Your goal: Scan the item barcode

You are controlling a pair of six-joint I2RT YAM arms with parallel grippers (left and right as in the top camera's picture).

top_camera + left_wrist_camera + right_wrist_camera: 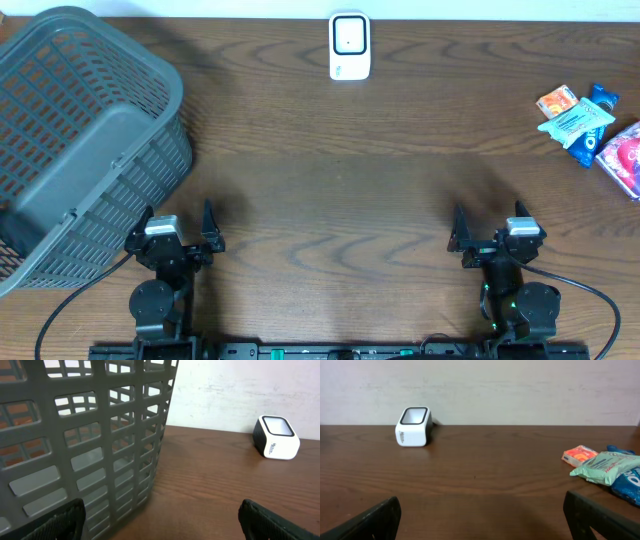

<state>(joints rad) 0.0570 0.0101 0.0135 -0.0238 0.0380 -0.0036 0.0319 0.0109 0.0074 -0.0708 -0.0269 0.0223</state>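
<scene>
A white barcode scanner (349, 45) with a dark window stands at the table's far middle; it also shows in the left wrist view as the scanner (276, 437) and in the right wrist view as the scanner (412, 426). The items lie at the far right: an orange packet (557, 101), a pale green packet (575, 120), a blue packet (592, 143) and a pink one (625, 158). My left gripper (180, 212) and right gripper (488, 212) hover above the table near the front edge, both open and holding nothing. In the wrist views, bare wood lies between the fingers of the left gripper (162, 522) and the right gripper (482, 520).
A large grey plastic basket (80, 140) fills the left side, tilted, close to my left gripper; its slatted wall (90, 445) fills the left of the left wrist view. In the right wrist view the orange packet (579, 455) and green packet (607, 467) lie to the right.
</scene>
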